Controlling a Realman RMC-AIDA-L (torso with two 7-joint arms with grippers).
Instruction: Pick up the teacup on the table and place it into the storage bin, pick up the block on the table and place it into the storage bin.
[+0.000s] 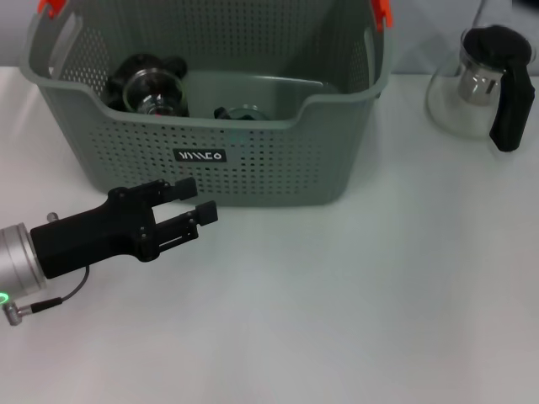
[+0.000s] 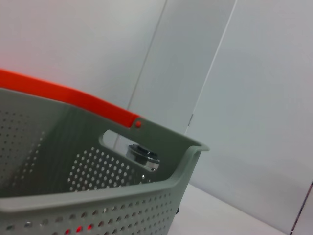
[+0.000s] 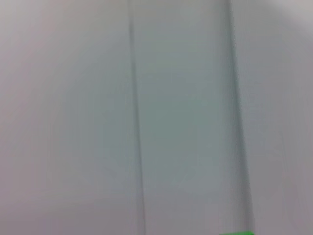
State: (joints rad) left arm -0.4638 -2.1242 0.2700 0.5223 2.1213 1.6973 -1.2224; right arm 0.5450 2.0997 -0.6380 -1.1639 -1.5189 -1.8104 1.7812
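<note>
A white table point(image 1: 354, 303) fills the frame. At lower left, the left gripper point(image 1: 192, 203) hovers released and empty before the storage bin point(image 1: 253, 160), upper centre, which holds glassware. A glass teapot point(image 1: 484, 80) stands upper right.

White table point(image 1: 354, 320): storage bin point(image 1: 253, 160) at far side; glass teapot point(image 1: 484, 84) far right.
</note>
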